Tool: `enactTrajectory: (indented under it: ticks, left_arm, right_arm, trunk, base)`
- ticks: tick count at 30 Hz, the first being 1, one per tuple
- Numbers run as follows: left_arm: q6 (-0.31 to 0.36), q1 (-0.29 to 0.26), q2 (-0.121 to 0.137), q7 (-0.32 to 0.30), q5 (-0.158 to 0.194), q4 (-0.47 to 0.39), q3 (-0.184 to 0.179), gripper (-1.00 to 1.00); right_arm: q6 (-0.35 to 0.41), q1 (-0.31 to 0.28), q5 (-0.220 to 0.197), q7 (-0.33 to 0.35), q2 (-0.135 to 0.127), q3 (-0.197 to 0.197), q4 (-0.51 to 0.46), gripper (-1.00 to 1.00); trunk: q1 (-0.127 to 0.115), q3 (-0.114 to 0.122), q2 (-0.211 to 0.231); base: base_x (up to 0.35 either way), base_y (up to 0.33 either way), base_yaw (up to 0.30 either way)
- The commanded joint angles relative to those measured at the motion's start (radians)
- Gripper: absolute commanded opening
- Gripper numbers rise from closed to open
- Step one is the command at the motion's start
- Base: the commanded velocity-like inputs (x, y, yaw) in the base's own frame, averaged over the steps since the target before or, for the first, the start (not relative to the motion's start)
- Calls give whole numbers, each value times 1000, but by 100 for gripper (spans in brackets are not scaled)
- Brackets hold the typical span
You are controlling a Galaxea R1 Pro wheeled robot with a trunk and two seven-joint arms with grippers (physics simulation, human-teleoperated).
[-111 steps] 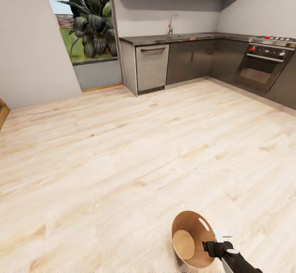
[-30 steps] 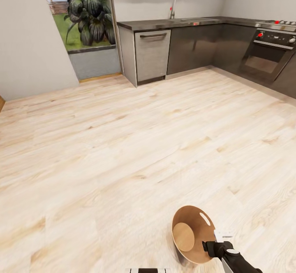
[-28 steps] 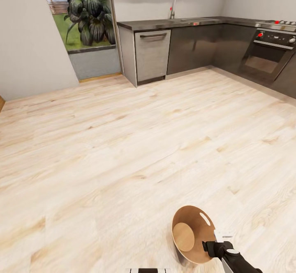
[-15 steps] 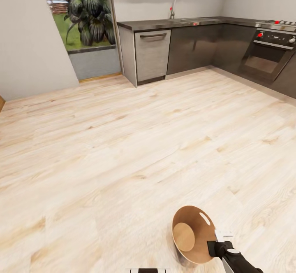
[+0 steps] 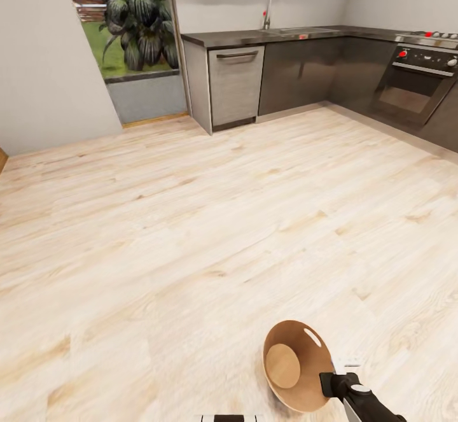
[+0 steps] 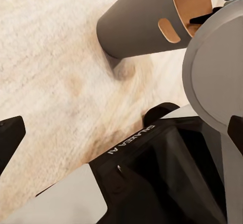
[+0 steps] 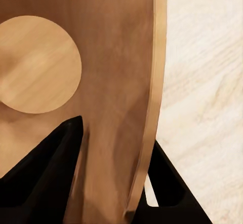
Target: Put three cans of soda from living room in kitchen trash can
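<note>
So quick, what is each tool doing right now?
Right tool: shut on the trash can, pinching its rim.
Left tool: fingertips wide apart, open, holding nothing.

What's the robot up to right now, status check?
Right gripper pinching rim of the trash can. Bin tilted, no soda cans inside. Left gripper open. Bare wood floor ahead to kitchen cabinets.

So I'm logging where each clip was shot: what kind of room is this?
A home kitchen, open-plan by the look of it: a dark countertop with a sink tap, a built-in oven, and a dishwasher front.
</note>
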Motion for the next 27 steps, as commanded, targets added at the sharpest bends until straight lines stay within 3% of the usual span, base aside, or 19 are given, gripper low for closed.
enactTrajectory:
  ticks: [1, 5, 6, 10, 13, 20, 21, 27]
  left_arm:
    - [0, 0, 0, 0, 0, 0, 0, 100]
    - [0, 0, 5, -5, 1, -4, 0, 100]
    - [2, 0, 59, -113, 9, -12, 96, 100]
    - [2, -1, 60, -114, 9, -11, 99, 100]
    - [2, 0, 60, -115, 9, -11, 101, 100]
    - [2, 0, 60, -115, 9, -11, 101, 100]
    - [2, -1, 60, -115, 9, -10, 101, 100]
    - [2, 0, 60, -115, 8, -9, 101, 100]
  right_arm:
    - [0, 0, -1, 0, 0, 1, 0, -100]
    - [1, 0, -1, 1, 0, 1, -13, -100]
    - [10, 0, -1, 5, 0, 1, -103, -100]
    - [42, 0, -1, 7, 0, 1, -141, -100]
    - [169, 3, -1, 8, 0, 0, -246, -100]
    - [292, 6, -1, 8, 0, -1, -363, -100]
    - [355, 7, -2, 8, -1, -2, -413, -100]
    - [544, 9, -2, 9, -7, -4, -581, -100]
  trunk:
    - [0, 0, 0]
    - [0, 0, 0]
    - [0, 0, 0]
    - [0, 0, 0]
    - [0, 0, 0]
    - [0, 0, 0]
    - [0, 0, 0]
    - [0, 0, 0]
  base:
    - [0, 0, 0]
    - [0, 0, 0]
    - [0, 0, 0]
    - [0, 0, 0]
    - [0, 0, 0]
    - [0, 0, 0]
    - [0, 0, 0]
    - [0, 0, 0]
